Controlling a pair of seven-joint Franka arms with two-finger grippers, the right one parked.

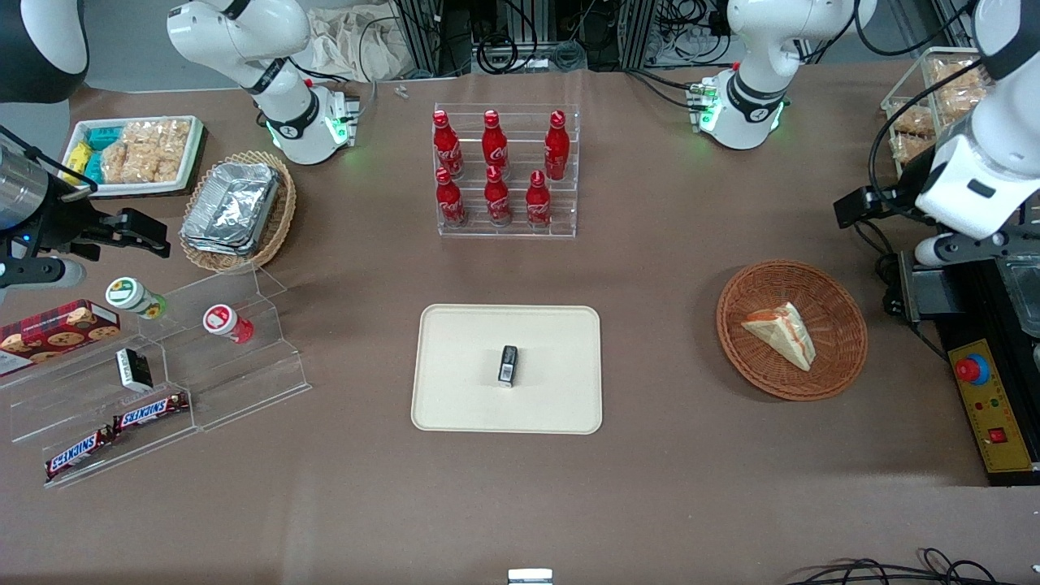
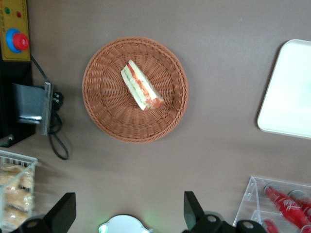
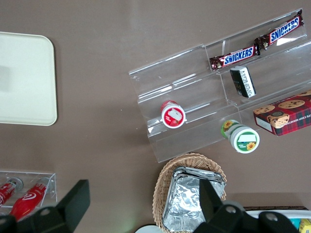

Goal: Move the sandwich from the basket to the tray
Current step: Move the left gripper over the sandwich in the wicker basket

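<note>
- Front view: the sandwich (image 1: 782, 332) lies in the round reddish-brown basket (image 1: 845, 325), toward the working arm's end of the table, and nothing touches it
- The cream tray (image 1: 463, 390) lies flat at the middle of the table, well apart from the basket, with a small black box (image 1: 508, 365) standing on it
- The working arm hangs at the table's edge past the basket; its gripper is visible here
- A clear rack of red bottles (image 1: 497, 171) stands farther from the camera than the tray
- Toward the parked arm's end are a tan basket of foil containers (image 1: 236, 211) and clear stepped shelves (image 1: 195, 357) with snack bars and small jars
- Left wrist view: the gripper (image 2: 127, 213) hovers high above the bare tablecloth, beside the basket (image 2: 104, 104) and not over it
- Its two dark fingers (image 2: 63, 211) stand wide apart and hold nothing
- The sandwich (image 2: 141, 85) lies near the basket's middle, with a red-orange filling along one edge
- A corner of the tray (image 2: 286, 92) shows well apart from the basket, and part of the bottle rack (image 2: 279, 201) shows too
- Right wrist view: one corner of the tray (image 3: 24, 82) shows, near the stepped shelves (image 3: 194, 111) and the foil containers (image 3: 192, 201); the sandwich and its basket do not appear here
</note>
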